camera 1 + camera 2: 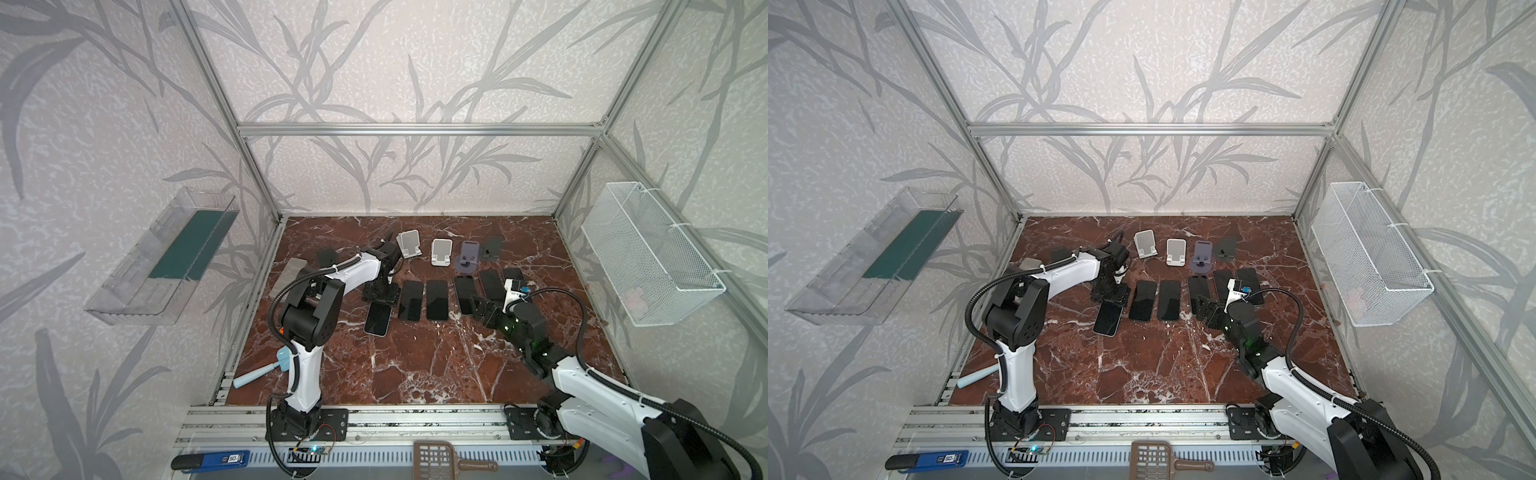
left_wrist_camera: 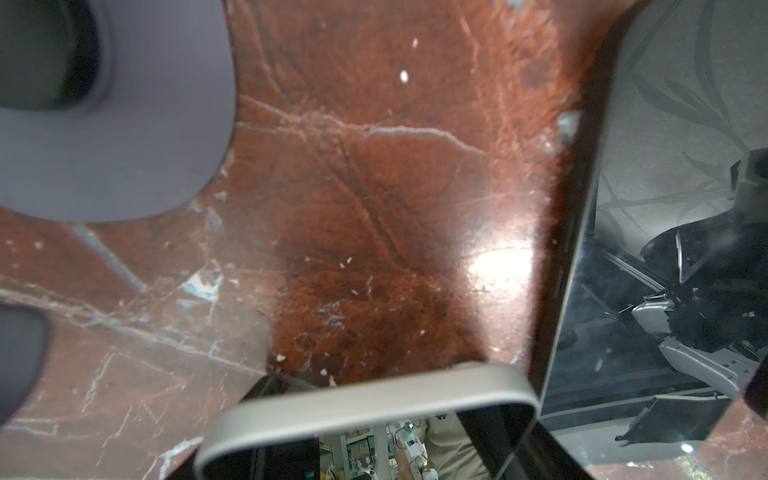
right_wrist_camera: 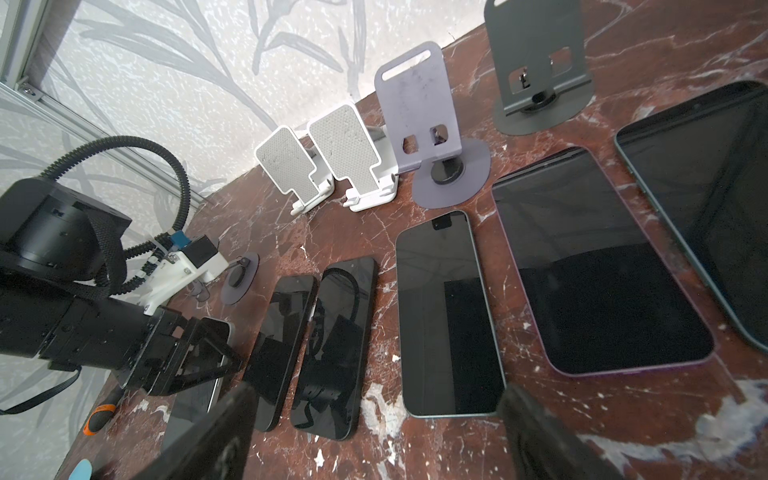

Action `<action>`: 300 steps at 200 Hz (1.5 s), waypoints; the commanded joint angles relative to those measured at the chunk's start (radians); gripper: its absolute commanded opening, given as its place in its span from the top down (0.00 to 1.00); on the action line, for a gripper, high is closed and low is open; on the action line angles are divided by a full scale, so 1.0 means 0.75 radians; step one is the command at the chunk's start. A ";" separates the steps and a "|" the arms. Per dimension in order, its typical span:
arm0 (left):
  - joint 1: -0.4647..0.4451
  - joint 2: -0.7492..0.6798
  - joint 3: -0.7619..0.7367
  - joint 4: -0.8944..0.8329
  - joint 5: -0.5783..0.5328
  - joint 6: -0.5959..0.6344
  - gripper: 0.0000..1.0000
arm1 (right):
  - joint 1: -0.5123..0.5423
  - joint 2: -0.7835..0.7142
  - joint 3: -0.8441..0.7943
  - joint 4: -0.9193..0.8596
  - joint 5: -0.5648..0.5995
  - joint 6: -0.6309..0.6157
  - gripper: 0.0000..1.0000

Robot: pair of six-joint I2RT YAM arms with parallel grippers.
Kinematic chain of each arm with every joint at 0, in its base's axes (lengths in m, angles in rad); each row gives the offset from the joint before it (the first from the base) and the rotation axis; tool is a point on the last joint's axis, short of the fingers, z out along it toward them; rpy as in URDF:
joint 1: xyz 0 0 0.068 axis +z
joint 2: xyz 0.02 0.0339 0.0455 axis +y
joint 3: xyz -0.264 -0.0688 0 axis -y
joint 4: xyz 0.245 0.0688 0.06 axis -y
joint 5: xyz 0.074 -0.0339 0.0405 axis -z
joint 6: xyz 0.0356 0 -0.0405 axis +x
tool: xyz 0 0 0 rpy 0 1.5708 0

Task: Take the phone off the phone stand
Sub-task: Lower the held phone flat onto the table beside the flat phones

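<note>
Set-down stage of the removal. The phone (image 1: 377, 319), silver-edged and screen up, is clear of every stand. You see it low over the marble table (image 1: 415, 374), slanted at the left end of the row of phones (image 1: 436, 300). The white stands (image 1: 441, 251), the purple stand (image 1: 468, 254) and the grey stand (image 1: 492, 248) at the back hold nothing. The left gripper (image 1: 380, 296) is closed partway across the phone's far end. The left wrist view shows that silver end framed between the jaws, with a purple stand base (image 2: 124, 124) just beside it. You cannot tell whether the phone's whole back rests on the table. The left arm reaches out from its mount with the elbow raised, the forearm stretched toward the table's middle and the wrist turned down. The right gripper (image 1: 482, 308) hangs wide and empty, low over the near ends of the row, its arm stretched in from the right front corner. Your next move, on this reading, is to settle the phone flat, spread the left jaws, and lift straight up without dragging the phone against its neighbour.
</note>
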 commanded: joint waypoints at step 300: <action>-0.026 0.103 -0.106 0.021 0.075 -0.144 0.33 | 0.008 0.028 0.014 0.037 -0.017 0.015 0.08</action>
